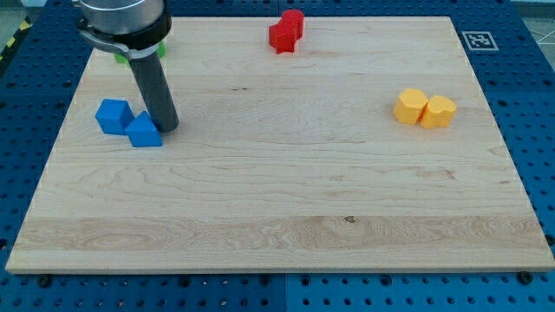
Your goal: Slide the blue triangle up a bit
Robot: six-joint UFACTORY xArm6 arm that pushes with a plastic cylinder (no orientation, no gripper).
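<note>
The blue triangle (144, 133) lies on the wooden board (286, 173) at the view's left. A blue cube (114, 115) touches it on its upper left. My tip (166, 126) rests on the board just right of the blue triangle, touching or nearly touching its right side. The dark rod rises from there toward the view's top left.
Two red blocks (286, 31) sit together at the view's top centre. Two yellow blocks (424, 108) sit side by side at the right. A green block (123, 57) is mostly hidden behind the rod's mount at the top left. The board's left edge is close to the blue blocks.
</note>
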